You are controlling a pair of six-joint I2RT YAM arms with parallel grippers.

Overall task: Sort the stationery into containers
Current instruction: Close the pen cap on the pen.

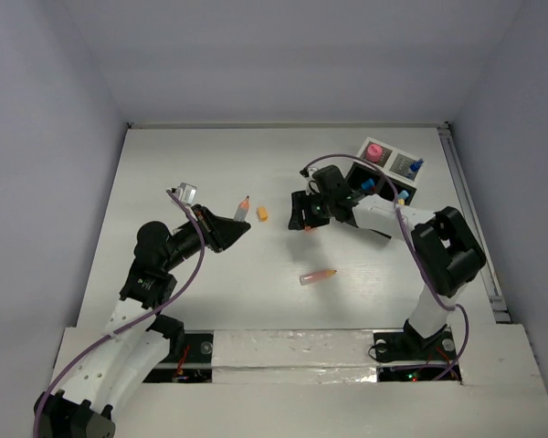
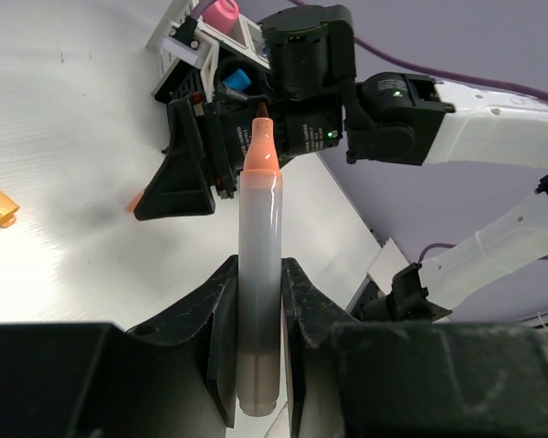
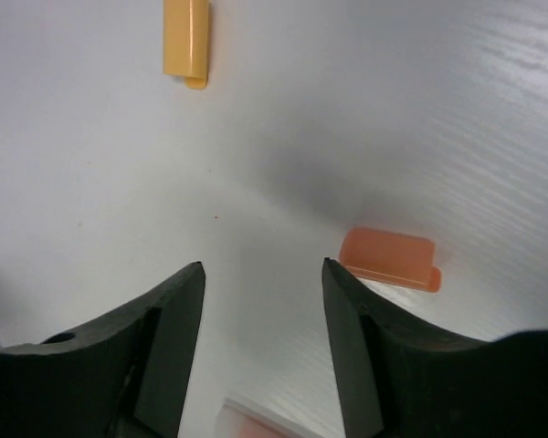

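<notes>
Left wrist view: left gripper (image 2: 258, 266) clamps an uncapped orange-tipped marker (image 2: 258, 214), tip outward. Right gripper (image 3: 262, 269), jaws parted and empty, hovers over the table just beside the orange cap (image 3: 389, 258); picking it likely needs centring before closing

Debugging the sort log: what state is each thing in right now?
marker: clamped, tip uncapped.
left gripper: shut on marker.
right gripper: open, holding nothing.
orange cap: loose on table.
yellow cap: loose on table.
second marker: lying on table.
box: holds pink piece.
</notes>
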